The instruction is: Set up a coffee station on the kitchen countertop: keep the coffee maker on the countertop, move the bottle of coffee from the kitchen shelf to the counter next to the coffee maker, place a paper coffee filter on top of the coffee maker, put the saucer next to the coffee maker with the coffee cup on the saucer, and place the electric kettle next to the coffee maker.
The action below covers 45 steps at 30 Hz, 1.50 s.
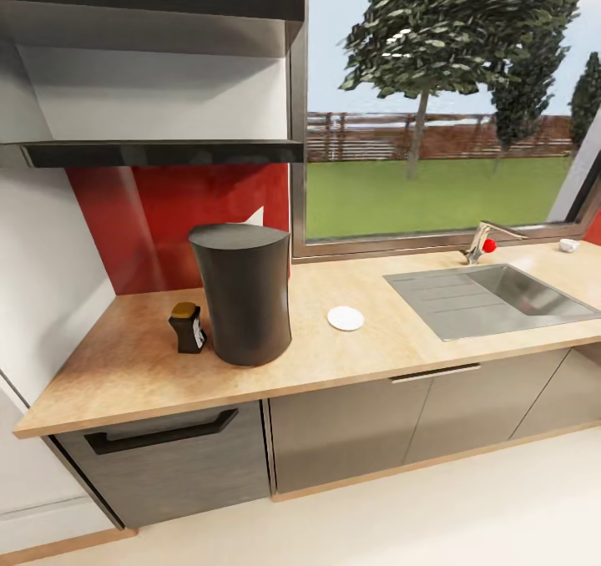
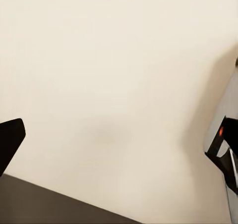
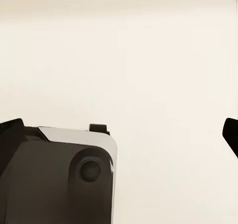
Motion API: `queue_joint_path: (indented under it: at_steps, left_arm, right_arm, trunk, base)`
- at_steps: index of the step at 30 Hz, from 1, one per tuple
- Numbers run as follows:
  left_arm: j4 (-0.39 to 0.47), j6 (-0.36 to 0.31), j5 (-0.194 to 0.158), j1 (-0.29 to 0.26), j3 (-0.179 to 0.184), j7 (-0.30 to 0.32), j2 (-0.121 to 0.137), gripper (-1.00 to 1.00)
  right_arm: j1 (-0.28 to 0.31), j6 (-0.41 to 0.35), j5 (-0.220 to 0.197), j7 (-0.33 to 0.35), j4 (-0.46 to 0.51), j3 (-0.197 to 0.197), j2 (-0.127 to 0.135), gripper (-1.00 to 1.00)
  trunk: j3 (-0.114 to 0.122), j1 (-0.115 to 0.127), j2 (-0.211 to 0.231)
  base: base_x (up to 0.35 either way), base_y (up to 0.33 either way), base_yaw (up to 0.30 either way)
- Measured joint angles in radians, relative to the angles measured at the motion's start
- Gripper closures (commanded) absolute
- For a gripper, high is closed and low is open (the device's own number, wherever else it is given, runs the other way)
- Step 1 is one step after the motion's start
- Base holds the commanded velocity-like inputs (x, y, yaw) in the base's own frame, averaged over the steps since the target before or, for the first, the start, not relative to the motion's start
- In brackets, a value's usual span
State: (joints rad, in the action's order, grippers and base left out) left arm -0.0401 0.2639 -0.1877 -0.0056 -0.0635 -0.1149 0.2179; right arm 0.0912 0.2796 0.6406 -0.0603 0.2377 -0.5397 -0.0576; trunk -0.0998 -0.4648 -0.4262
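On the kitchen countertop [image 1: 125,357], the bottle of coffee [image 1: 188,327] stood just left of the coffee maker [image 1: 243,292]; the saucer [image 1: 345,318] lay empty on open worktop before the sink [image 1: 492,299]. Both grippers' fingertips showed wide apart, holding nothing.

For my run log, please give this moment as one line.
coffee maker on countertop | bottle beside it | saucer empty, apart | cup far, by window | both grippers open over floor

dark grey coffee maker [image 1: 243,293]; white saucer [image 1: 345,318]; perhaps red backsplash [image 1: 159,215]
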Motion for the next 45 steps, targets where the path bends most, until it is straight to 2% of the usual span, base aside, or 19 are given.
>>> queue_joint_path:
  at_steps: [5,22,39,41,45]
  left_arm:
    - [0.001,-0.004,0.000,-0.001,-0.002,-0.009,-0.020,-1.00]
    - [0.003,-0.004,0.000,-0.001,-0.002,-0.014,-0.028,-1.00]
    - [0.005,-0.003,-0.011,-0.003,-0.005,-0.015,-0.031,-1.00]
    - [0.005,-0.003,-0.004,-0.003,-0.001,-0.014,-0.055,-1.00]
    - [0.006,-0.003,-0.006,-0.004,0.000,-0.014,-0.061,-1.00]
  right_arm:
    - [0.000,0.001,-0.003,-0.002,0.004,-0.003,-0.002,-1.00]
    - [0.000,0.026,-0.004,-0.002,-0.001,-0.003,-0.002,-1.00]
    - [0.000,0.028,-0.004,-0.002,0.001,-0.003,-0.002,-1.00]
    - [0.000,0.028,-0.003,-0.003,0.001,-0.003,-0.002,-1.00]
    - [0.000,0.029,0.004,0.000,0.000,0.001,0.001,-1.00]
  trunk:
    - [0.000,0.000,0.000]
    - [0.000,0.000,0.000]
    - [0.000,0.000,0.000]
    - [0.000,0.000,0.000]
    - [0.000,0.000,0.000]
  base:
    - [0.058,-0.087,0.000]
    - [0.024,-0.279,0.005]
    - [0.000,-0.288,0.245]
    - [0.000,-0.289,0.068]
    - [0.020,-0.302,0.020]
